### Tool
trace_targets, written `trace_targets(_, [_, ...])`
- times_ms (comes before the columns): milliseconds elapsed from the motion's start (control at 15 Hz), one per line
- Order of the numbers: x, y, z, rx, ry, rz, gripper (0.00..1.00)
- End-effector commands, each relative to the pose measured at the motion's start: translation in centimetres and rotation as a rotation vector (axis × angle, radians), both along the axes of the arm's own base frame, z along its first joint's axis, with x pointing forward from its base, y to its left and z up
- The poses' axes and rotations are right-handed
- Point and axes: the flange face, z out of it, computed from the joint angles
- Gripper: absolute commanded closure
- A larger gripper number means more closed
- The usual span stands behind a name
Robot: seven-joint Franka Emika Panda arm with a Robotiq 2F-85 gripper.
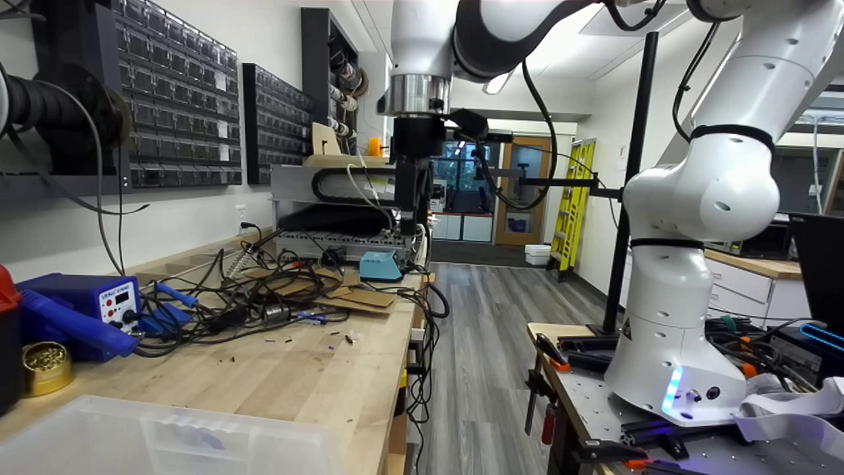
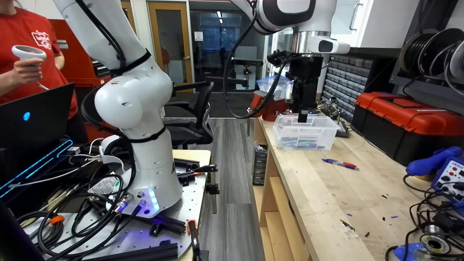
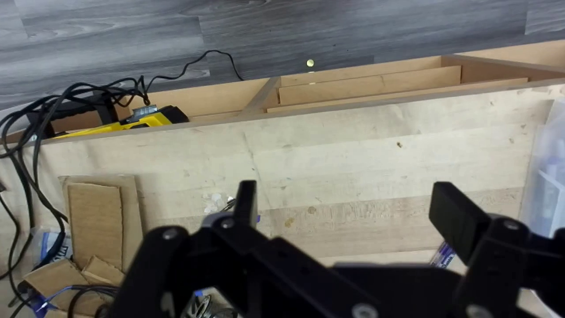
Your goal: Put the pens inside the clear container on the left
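The pens lie close together on the wooden bench, one red [image 2: 349,164] and one whitish with blue [image 2: 332,161]. In the wrist view a whitish-purple pen part [image 3: 442,255] shows behind the right finger; the rest is hidden. The clear container [image 2: 306,136] stands just beyond the pens, with several slim blue and green items in it. Its rim [image 1: 198,422] fills the bottom left of an exterior view, and its side [image 3: 545,176] shows at the wrist view's right edge. My gripper [image 3: 340,198] is open and empty, pointing down above the bench [image 3: 335,154]; it also shows in both exterior views [image 1: 414,221] [image 2: 303,116].
A red-and-black toolbox [image 2: 409,123] and a blue soldering station [image 1: 99,303] stand along the wall side. Tangled black cables [image 1: 264,297] and cardboard pieces [image 3: 95,221] lie on the bench. A red vise [image 2: 270,108] is behind the container. Small scraps dot the bench.
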Motion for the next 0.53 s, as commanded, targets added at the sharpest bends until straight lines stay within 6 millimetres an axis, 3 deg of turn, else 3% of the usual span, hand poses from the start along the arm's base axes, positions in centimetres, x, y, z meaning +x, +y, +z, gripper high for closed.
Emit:
trace_targets(0, [2.2,2.7,-0.8,-0.02,-0.041,-0.077,0.0])
trace_targets(467, [5.6,8.2,-2.9,-0.037,-0.073,-0.24,0.0])
